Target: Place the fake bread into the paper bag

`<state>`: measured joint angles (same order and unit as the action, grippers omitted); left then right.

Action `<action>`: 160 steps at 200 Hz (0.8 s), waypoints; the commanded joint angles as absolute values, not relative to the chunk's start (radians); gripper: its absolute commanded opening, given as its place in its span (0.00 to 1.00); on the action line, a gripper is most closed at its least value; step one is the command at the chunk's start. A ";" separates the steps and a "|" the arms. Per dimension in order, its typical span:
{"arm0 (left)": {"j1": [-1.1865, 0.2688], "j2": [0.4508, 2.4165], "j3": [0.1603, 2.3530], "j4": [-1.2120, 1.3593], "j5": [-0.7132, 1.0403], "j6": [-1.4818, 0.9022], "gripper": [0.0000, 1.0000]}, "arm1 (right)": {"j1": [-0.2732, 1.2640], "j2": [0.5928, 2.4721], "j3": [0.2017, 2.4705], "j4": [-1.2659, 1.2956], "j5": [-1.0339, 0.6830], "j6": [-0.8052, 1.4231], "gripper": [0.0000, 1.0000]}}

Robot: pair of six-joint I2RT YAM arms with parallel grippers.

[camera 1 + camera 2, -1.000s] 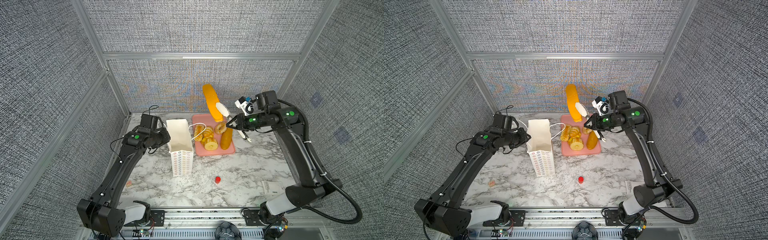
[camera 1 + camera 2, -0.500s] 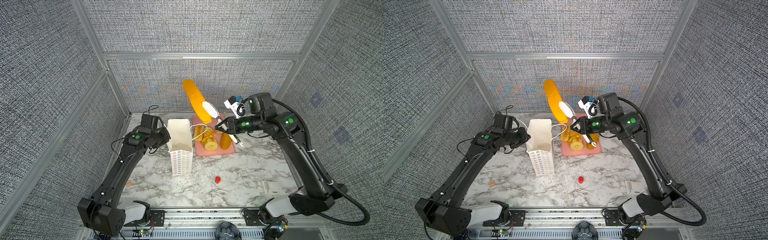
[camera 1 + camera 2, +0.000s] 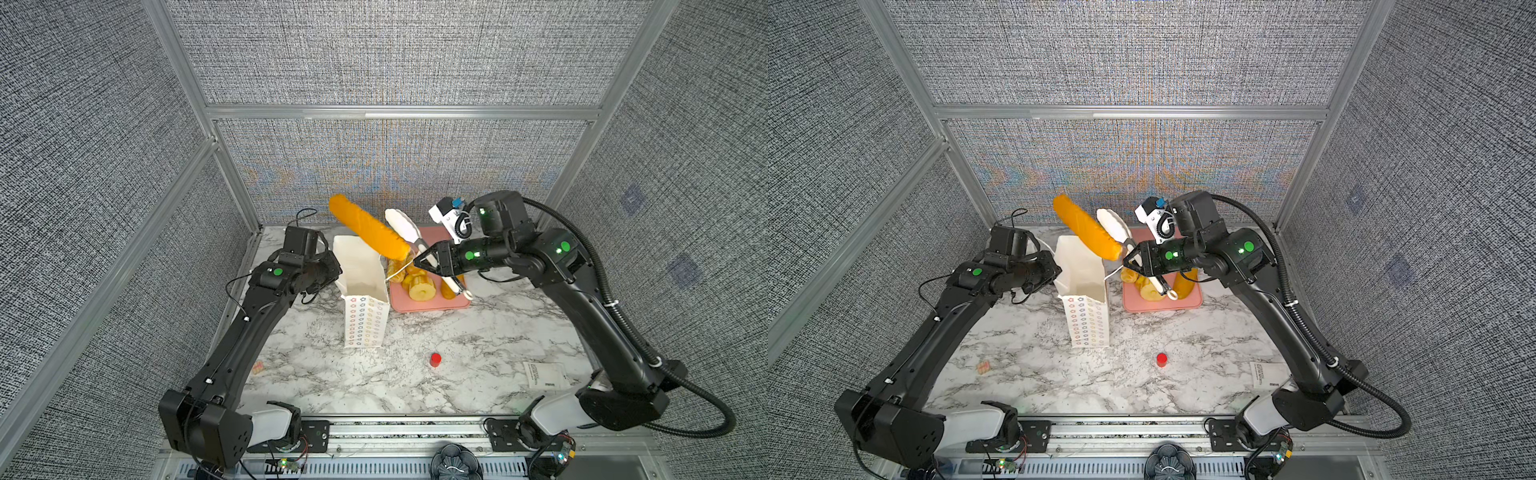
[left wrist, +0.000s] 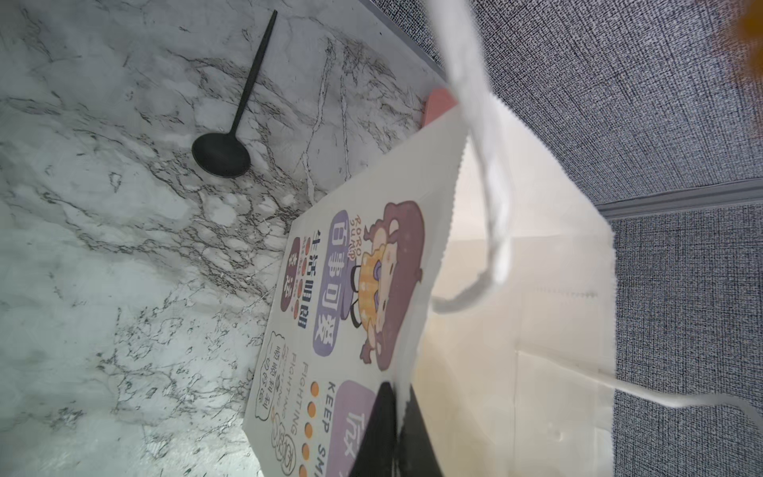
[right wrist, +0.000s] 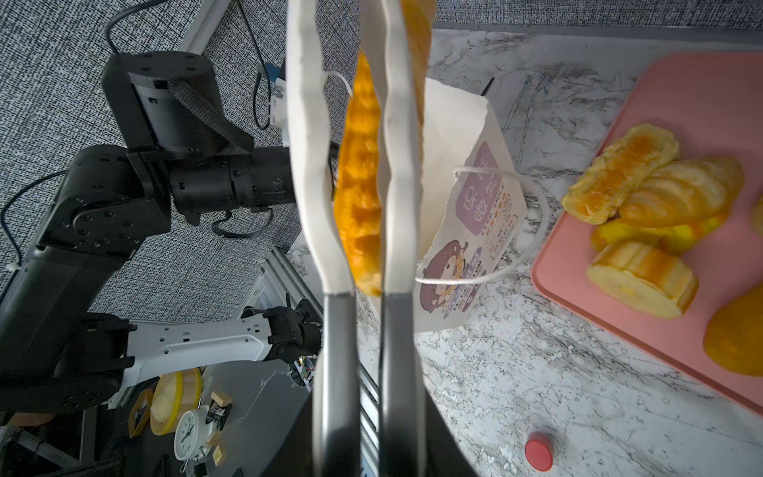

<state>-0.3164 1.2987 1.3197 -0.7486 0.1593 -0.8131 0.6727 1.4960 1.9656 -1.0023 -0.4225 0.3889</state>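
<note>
The paper bag [image 3: 365, 324] [image 3: 1086, 320] stands upright and open at the middle of the table. My left gripper [image 3: 336, 272] [image 3: 1057, 270] [image 4: 396, 433] is shut on its left rim, one black finger on each side of the paper. My right gripper [image 3: 419, 262] [image 3: 1129, 262] [image 5: 367, 446] is shut on the grey handles of white tongs [image 3: 405, 226] [image 5: 396, 165]. The tongs pinch a long orange loaf of fake bread [image 3: 368, 228] [image 3: 1088, 228] [image 5: 359, 186], held slanted in the air with its low end just right of the bag's mouth. More fake bread [image 3: 422, 286] [image 5: 644, 173] lies on the pink tray [image 3: 428, 305].
A small red cylinder [image 3: 435, 359] [image 5: 539, 450] stands on the marble in front of the tray. A black spoon [image 4: 223, 157] lies behind the bag. A printed paper slip [image 3: 544, 374] lies at the front right. The bag's cord handle [image 5: 532, 231] hangs toward the tray.
My right arm has swung left with the tongs and loaf, toward the bag's mouth, and the loaf now slants more. The left arm has stayed at the bag.
</note>
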 commanded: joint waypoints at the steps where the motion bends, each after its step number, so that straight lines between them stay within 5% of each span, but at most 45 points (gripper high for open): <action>1: -0.314 1.303 1.325 -0.701 0.143 -0.833 0.07 | 0.696 1.496 1.974 -0.956 -0.389 0.391 0.29; 120: -0.311 1.300 1.293 -0.694 0.165 -0.829 0.06 | 0.658 1.448 1.851 -0.897 -0.296 0.404 0.29; 160: -0.311 1.298 1.293 -0.710 0.171 -0.810 0.06 | 0.610 1.463 1.905 -0.960 -0.294 0.354 0.36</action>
<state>-0.3126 1.3010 1.2907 -0.7063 0.1608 -0.8295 0.6300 1.4525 1.8725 -0.9550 -0.3088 0.3950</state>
